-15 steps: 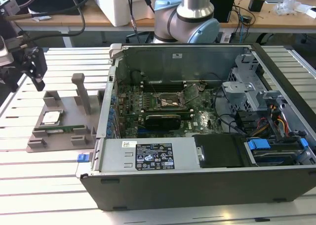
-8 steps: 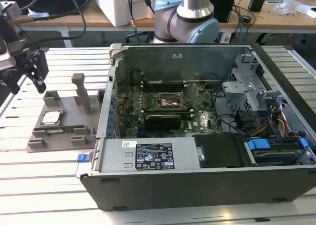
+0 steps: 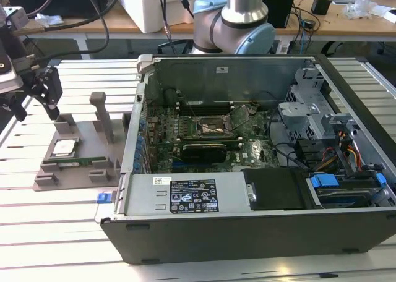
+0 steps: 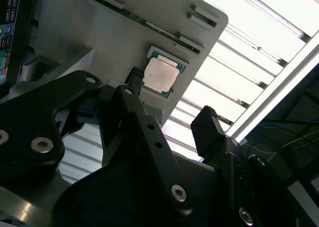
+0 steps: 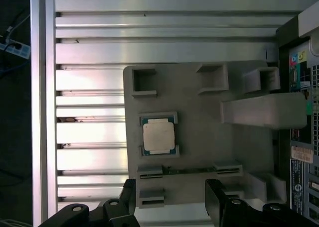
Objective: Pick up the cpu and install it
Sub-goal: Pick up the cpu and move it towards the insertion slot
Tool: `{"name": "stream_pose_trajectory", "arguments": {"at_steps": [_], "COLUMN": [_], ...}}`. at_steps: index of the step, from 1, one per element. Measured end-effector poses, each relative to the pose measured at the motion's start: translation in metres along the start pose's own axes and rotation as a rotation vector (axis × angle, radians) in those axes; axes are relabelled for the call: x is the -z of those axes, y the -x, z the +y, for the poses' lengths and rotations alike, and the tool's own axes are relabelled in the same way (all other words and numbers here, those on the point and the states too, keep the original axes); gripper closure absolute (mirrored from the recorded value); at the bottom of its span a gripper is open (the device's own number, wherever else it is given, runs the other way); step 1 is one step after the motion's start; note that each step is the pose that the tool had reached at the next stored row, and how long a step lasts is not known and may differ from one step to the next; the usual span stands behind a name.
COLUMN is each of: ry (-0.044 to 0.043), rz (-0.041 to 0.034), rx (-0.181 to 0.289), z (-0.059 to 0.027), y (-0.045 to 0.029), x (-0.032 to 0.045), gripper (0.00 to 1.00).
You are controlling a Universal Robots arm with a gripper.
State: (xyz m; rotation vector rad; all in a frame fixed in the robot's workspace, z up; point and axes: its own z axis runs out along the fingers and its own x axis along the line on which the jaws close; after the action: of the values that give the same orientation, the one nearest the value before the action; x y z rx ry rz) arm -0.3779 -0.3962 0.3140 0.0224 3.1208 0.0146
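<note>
Two black fingers point(image 5: 129, 197) of the gripper point(image 5: 172, 189) stand wide apart with nothing between them, hanging over the near edge of a grey holder block point(image 5: 199, 137) without touching it.

Just past them in the first wrist view, a narrow green memory stick point(image 5: 188, 170) lies on edge in a long slot of the block. Beyond that sits the cpu point(image 5: 158, 137), flat in a square raised frame. Its top is a pale silvery metal plate with rounded corners, and a thin green border shows around it. No writing on the plate can be made out. It lies apart from both fingers. Upright posts and small brackets rise from the rest of the block.

In the exterior view the block rests on a table of pale metal slats point(image 3: 62, 232), just beside an open computer case point(image 3: 247, 232) on the exterior view's right. A black sticker point(image 3: 193, 195) crowded with small white print and symbols is fixed to the metal box at the front of the case; the print is too small to read. Deeper inside lies the green motherboard point(image 3: 253, 149) with an open square socket point(image 3: 213, 128). Behind the case stands the arm's grey and blue base point(image 3: 241, 16), and farther back are wooden benches with cables.
</note>
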Motion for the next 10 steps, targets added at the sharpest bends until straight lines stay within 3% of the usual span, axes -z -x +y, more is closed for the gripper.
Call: {"name": "stream_pose_trajectory", "arguments": {"at_steps": [10], "ry": [0.0001], "rz": [0.0], "rx": [0.0], "z": [-0.0001], "y": [0.0004], "x": [-0.0137], "gripper": [0.34]}}
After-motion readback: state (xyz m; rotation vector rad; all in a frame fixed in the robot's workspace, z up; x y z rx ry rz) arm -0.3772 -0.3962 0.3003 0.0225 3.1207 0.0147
